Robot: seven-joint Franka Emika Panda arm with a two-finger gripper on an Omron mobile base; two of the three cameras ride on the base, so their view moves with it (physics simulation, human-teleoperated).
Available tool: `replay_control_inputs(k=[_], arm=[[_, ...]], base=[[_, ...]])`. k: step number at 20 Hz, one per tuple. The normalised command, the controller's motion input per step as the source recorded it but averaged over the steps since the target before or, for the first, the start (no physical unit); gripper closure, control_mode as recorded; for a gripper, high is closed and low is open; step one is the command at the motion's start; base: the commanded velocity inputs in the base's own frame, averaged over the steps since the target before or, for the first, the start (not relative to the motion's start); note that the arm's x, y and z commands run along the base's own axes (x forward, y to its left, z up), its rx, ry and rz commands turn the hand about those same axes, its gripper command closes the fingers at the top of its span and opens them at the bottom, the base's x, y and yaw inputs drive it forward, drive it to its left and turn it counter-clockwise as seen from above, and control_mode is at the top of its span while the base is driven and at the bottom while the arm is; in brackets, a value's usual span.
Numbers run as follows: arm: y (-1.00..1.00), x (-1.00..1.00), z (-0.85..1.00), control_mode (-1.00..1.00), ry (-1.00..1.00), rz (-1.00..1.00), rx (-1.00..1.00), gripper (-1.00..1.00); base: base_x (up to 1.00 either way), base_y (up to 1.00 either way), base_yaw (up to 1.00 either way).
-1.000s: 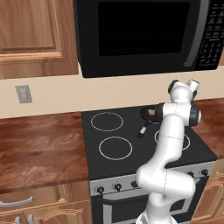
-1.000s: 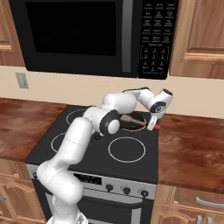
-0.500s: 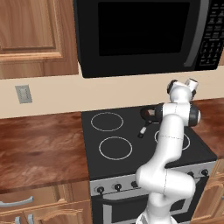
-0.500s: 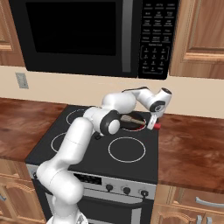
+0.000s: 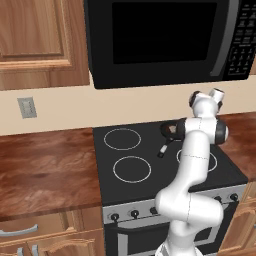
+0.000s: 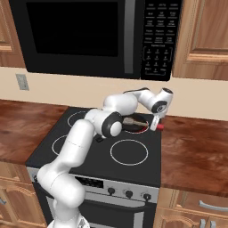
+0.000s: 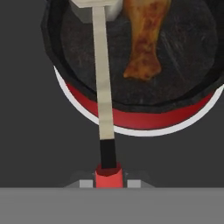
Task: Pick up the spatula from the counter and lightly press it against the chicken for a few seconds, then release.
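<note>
In the hand view my gripper (image 7: 109,183) is shut on the red handle of the spatula (image 7: 103,87). Its pale shaft runs up over the rim of a dark pan (image 7: 131,118), and the blade lies inside the pan. A browned chicken drumstick (image 7: 146,39) lies in the pan just right of the blade; I cannot tell whether they touch. In the right base view the gripper (image 6: 156,126) hangs low at the pan's (image 6: 139,129) right edge, and the spatula (image 6: 130,121) reaches left into the pan. In the left base view the pan (image 5: 169,129) sits on the back right burner, partly behind my arm.
The pan's black handle (image 5: 163,148) points toward the stove's front. Three other burners (image 5: 132,168) are bare. A black microwave (image 6: 89,35) hangs close above the stove. Wooden counters (image 6: 196,151) flank the stove, with cabinets above.
</note>
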Motion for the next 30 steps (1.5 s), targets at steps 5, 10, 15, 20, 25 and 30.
replay_control_inputs(k=[5, 10, 15, 20, 25, 30], arm=[[0.00, 0.02, 0.00, -1.00, 0.00, 0.00, -0.05, 1.00], [0.00, 0.03, 0.00, -1.00, 0.00, 0.00, -0.05, 1.00], [0.00, 0.03, 0.00, -1.00, 0.00, 0.00, -0.05, 1.00], [0.00, 0.03, -0.01, -1.00, 0.00, 0.00, -0.04, 1.00], [0.00, 0.05, -0.02, -1.00, 0.00, 0.00, -0.03, 1.00], [0.00, 0.08, -0.04, -1.00, 0.00, 0.00, -0.03, 1.00]], base=[[0.00, 0.00, 0.00], [0.00, 0.00, 0.00], [0.00, 0.00, 0.00], [0.00, 0.00, 0.00], [0.00, 0.00, 0.00], [0.00, 0.00, 0.00]])
